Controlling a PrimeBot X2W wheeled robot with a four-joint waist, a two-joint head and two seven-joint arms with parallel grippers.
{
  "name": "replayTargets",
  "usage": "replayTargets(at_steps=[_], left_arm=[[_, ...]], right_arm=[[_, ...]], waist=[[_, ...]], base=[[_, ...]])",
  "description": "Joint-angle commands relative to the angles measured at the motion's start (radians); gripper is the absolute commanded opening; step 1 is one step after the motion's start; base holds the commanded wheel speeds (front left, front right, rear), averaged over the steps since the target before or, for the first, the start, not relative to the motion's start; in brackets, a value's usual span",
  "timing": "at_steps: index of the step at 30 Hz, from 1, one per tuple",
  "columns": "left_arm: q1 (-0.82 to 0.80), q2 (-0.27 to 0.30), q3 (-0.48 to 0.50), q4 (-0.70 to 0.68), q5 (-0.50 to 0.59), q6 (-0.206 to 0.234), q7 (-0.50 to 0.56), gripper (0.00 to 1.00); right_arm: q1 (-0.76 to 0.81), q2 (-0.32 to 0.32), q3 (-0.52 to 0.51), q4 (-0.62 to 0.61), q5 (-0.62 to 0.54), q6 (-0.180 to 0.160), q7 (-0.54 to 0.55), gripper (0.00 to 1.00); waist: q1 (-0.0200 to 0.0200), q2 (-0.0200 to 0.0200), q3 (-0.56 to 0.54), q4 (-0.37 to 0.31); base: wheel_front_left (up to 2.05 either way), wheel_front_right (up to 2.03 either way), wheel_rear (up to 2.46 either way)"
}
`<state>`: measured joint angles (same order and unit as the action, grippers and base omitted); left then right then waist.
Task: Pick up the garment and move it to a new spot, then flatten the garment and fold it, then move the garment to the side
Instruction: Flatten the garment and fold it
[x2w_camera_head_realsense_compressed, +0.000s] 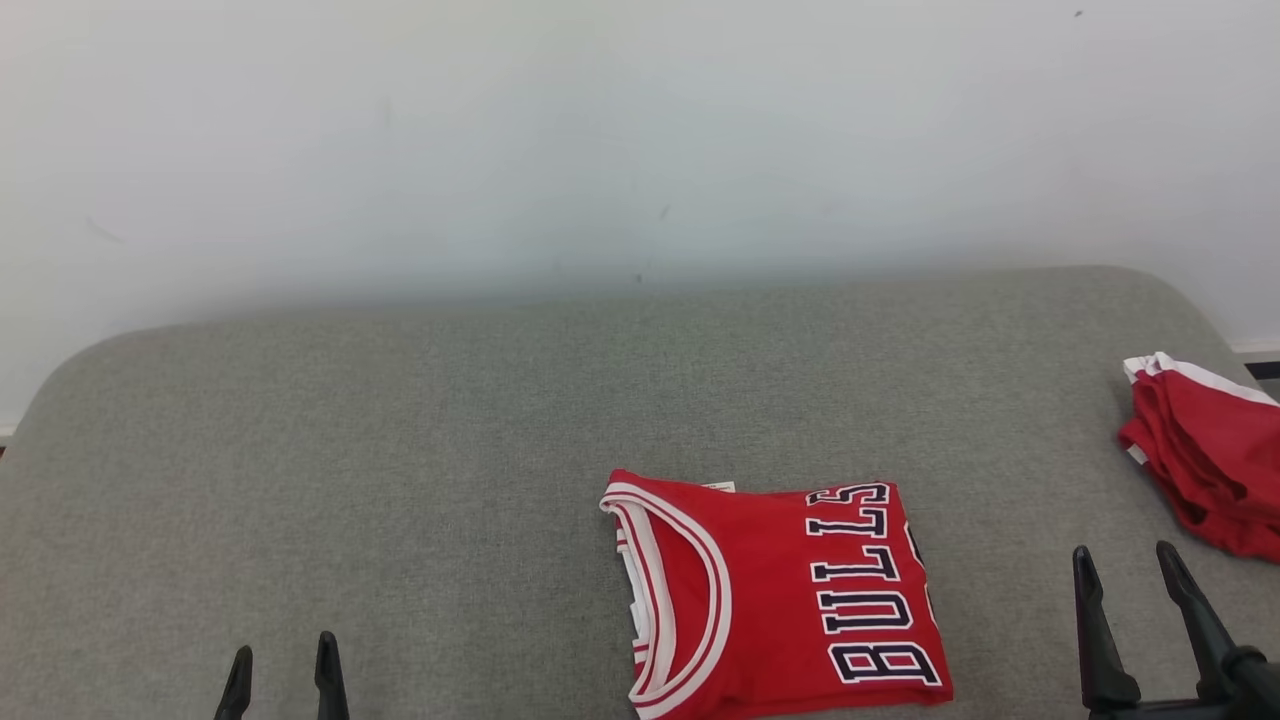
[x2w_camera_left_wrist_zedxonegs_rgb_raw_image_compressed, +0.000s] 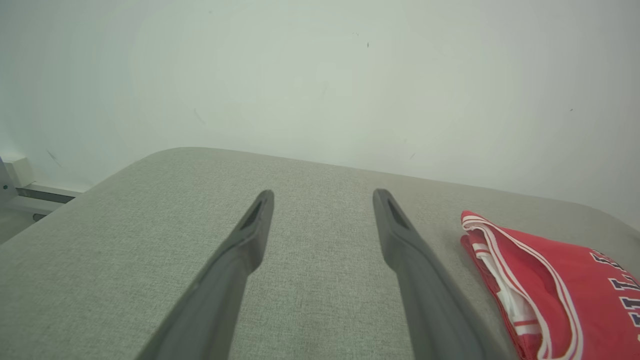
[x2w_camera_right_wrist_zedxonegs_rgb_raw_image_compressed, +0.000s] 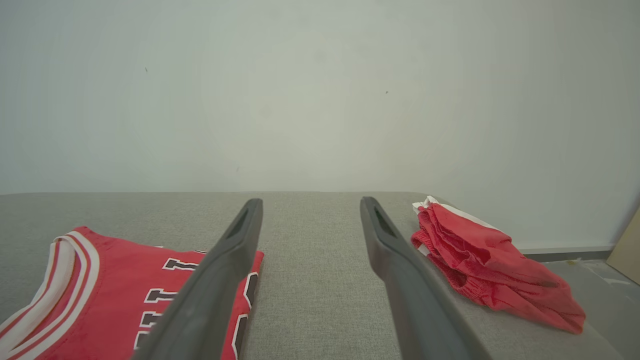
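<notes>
Seeing red jersey (x2w_camera_head_realsense_compressed: 780, 600) folded into a neat rectangle, flat on grey tabletop (x2w_camera_head_realsense_compressed: 400, 450) at 5 o'clock in head view. Neckline toward 9, BULLS lettering toward 3. Lying free of both pincers. Left pincer (x2w_camera_head_realsense_compressed: 283, 645) at 7 o'clock, fingers spread wide, holding nothing, over bare fabric, jersey off at its 3 o'clock. Right pincer (x2w_camera_head_realsense_compressed: 1122, 548) at 4 o'clock, likewise spread wide and empty, between jersey and crumpled red bundle (x2w_camera_head_realsense_compressed: 1210, 450) at tabletop's 3 o'clock edge. White wall (x2w_camera_head_realsense_compressed: 640, 130) at 12.
</notes>
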<state>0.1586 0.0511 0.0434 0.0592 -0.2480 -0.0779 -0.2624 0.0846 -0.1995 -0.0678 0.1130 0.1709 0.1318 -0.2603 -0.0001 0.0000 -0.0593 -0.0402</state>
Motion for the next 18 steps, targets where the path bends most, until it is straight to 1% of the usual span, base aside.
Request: replayTargets(at_steps=[1, 4, 9, 18], left_arm=[[0.009, -0.002, 0.003, 0.002, -0.008, 0.002, -0.003, 1.00], [0.008, -0.001, 0.004, 0.014, -0.011, 0.003, -0.003, 1.00], [0.004, -0.001, 0.008, 0.054, -0.015, 0.001, -0.003, 1.00], [-0.005, -0.001, 0.031, 0.098, -0.002, 0.000, -0.003, 1.00]], right_arm=[[0.011, 0.010, -0.007, -0.009, -0.002, -0.002, -0.005, 1.00], [0.042, 0.038, -0.016, -0.018, -0.003, -0.002, -0.005, 1.00], [0.052, 0.055, -0.004, -0.007, 0.002, -0.002, -0.005, 1.00], [0.037, 0.047, 0.048, 0.016, 0.007, -0.002, -0.005, 1.00]], waist=[[0.0001, 0.0000, -0.010, -0.009], [0.0001, 0.0000, -0.017, -0.019], [0.0001, 0.0000, -0.028, -0.037], [0.0001, 0.0000, -0.033, -0.044]], base=[[0.00, 0.00, 0.00], [0.00, 0.00, 0.00], [0.00, 0.00, 0.00], [0.00, 0.00, 0.00]])
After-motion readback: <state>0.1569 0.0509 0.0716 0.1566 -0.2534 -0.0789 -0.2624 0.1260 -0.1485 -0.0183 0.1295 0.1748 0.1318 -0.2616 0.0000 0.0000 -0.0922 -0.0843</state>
